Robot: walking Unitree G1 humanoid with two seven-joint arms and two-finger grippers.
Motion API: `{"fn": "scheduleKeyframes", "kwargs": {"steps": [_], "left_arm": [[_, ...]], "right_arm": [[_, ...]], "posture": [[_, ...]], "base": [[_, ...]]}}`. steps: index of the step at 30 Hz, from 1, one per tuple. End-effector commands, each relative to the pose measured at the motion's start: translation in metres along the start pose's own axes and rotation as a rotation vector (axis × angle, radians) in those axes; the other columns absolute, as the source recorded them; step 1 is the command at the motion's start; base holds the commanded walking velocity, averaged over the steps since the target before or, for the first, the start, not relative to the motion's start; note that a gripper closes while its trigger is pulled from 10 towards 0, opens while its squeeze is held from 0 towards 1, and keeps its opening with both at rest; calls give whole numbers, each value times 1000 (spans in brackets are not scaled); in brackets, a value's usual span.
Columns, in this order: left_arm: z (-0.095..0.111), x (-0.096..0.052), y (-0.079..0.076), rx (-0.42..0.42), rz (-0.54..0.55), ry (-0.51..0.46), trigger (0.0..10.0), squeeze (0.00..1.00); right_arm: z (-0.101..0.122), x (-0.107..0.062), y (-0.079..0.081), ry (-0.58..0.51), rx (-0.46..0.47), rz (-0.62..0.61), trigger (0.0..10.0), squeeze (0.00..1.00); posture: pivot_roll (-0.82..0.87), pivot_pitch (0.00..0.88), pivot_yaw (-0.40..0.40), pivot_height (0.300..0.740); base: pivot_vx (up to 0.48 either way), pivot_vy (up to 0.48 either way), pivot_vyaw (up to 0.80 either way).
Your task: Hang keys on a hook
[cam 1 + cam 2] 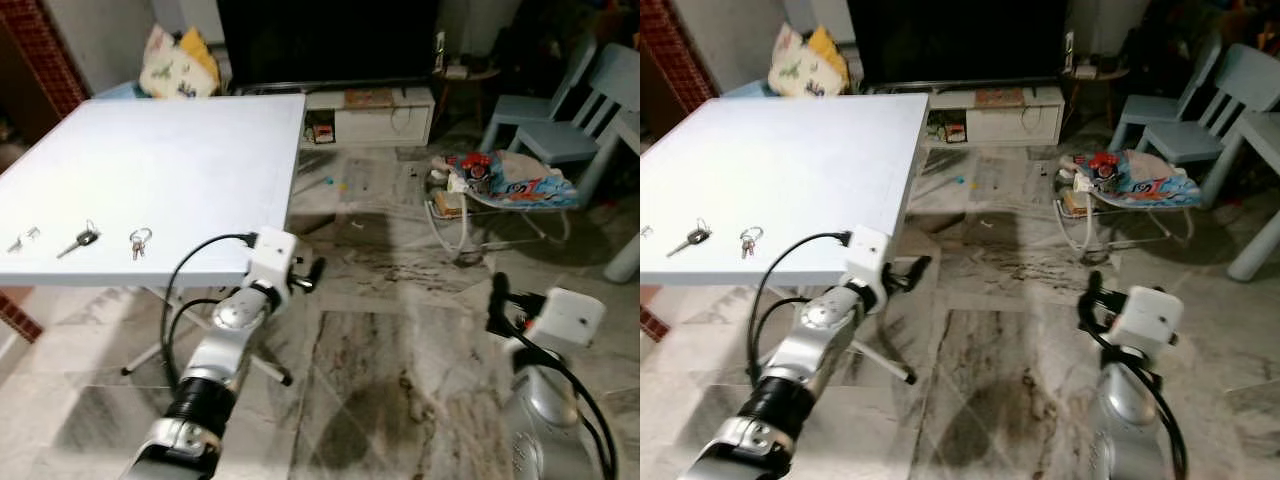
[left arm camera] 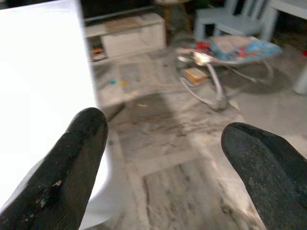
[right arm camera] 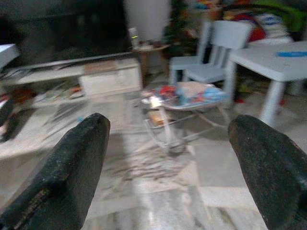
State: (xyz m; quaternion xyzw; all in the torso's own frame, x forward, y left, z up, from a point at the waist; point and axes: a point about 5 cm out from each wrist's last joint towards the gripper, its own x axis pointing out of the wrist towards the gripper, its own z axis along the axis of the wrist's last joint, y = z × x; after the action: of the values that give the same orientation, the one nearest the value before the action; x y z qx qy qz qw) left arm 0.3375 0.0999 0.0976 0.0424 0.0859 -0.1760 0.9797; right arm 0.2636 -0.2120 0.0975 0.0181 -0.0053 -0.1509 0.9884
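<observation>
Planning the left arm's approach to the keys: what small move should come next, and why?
Probably keep the left gripper above the white table edge and swing it toward the keys. It hangs open beside the table's near corner, just above the top, while the key ring lies apart from it near the front edge. The right gripper hangs open over the floor. I see no hook.

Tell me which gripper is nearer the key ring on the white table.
Left. The left gripper hangs just off the white table's near corner, a short way from the key ring. The right gripper is far across the floor, over the marble tiles.
</observation>
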Motion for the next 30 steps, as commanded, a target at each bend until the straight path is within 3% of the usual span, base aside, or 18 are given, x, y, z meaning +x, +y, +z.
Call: {"fn": "scheduleKeyframes", "kwargs": {"steps": [1, 6, 14, 23, 30], "left_arm": [[3, -6, 11, 4, 57, -26, 10000, 0], [-2, -18, 26, -6, 144, -30, 10000, 0], [-5, -23, 29, -4, 163, -21, 10000, 0], [0, -6, 8, -4, 59, -11, 10000, 0], [5, 9, -22, -9, -66, -5, 10000, 0]], "right_arm": [[-1, 7, 13, 18, 0, 66, 10000, 0], [3, 21, 32, 15, 5, 151, 10000, 0], [3, 24, 37, 16, 8, 164, 10000, 0], [-3, 7, 10, 11, -1, 52, 10000, 0], [0, -11, -19, -11, -22, -67, 10000, 0]], "posture": [[74, 0, -2, 740], [145, 0, -56, 740], [157, 0, -56, 740], [31, 0, 37, 740], [-90, 0, 119, 740]], "base": [[0, 0, 0], [0, 0, 0], [0, 0, 0], [0, 0, 0], [0, 0, 0]]}}
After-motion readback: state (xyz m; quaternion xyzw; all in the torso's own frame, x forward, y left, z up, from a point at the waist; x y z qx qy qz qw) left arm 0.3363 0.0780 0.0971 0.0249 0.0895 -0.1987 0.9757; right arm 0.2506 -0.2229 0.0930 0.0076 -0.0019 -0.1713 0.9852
